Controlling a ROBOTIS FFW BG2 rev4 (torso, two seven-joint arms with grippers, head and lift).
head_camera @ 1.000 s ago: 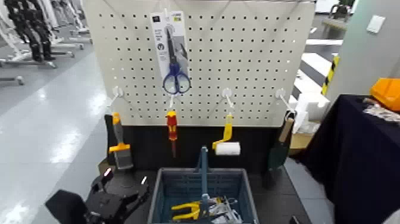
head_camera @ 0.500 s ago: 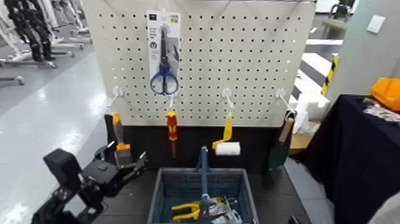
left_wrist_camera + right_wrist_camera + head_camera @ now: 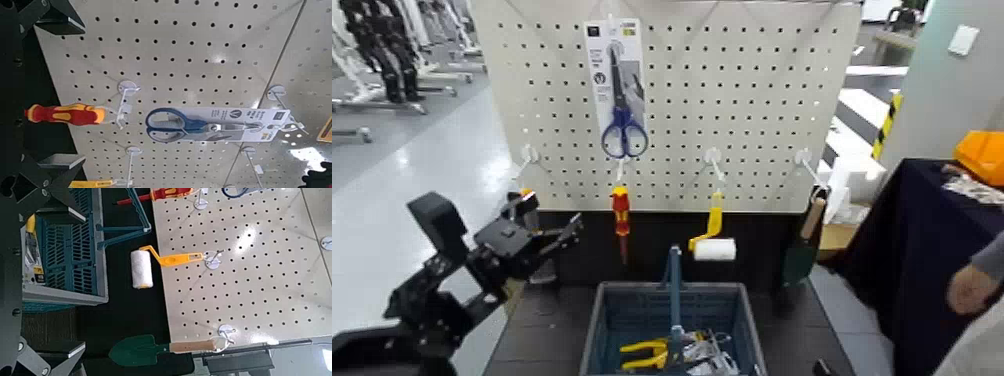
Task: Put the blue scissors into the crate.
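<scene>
The blue scissors [image 3: 620, 128] hang on their tall white card from a hook high on the pegboard [image 3: 752, 110]. In the left wrist view the blue scissors [image 3: 168, 125] show ahead of the fingers. My left gripper [image 3: 550, 228] is raised at the board's lower left, below and left of the card, open and holding nothing. The grey-blue crate [image 3: 607, 325] stands on the floor under the board, with its upright handle in the middle. My right gripper [image 3: 47, 282] shows mostly in its own wrist view, jaws apart and empty, facing the crate [image 3: 66, 258].
A red-and-yellow screwdriver [image 3: 621, 215], a yellow paint roller [image 3: 712, 245] and a green trowel [image 3: 802, 250] hang along the lower row. Yellow pliers [image 3: 647, 350] lie in the crate. A person's hand [image 3: 972, 287] is at the right by a black-draped table [image 3: 922, 250].
My left arm has risen from the floor beside the crate toward the pegboard. The scissors card has swung left and back. A person's hand has come in at the right.
</scene>
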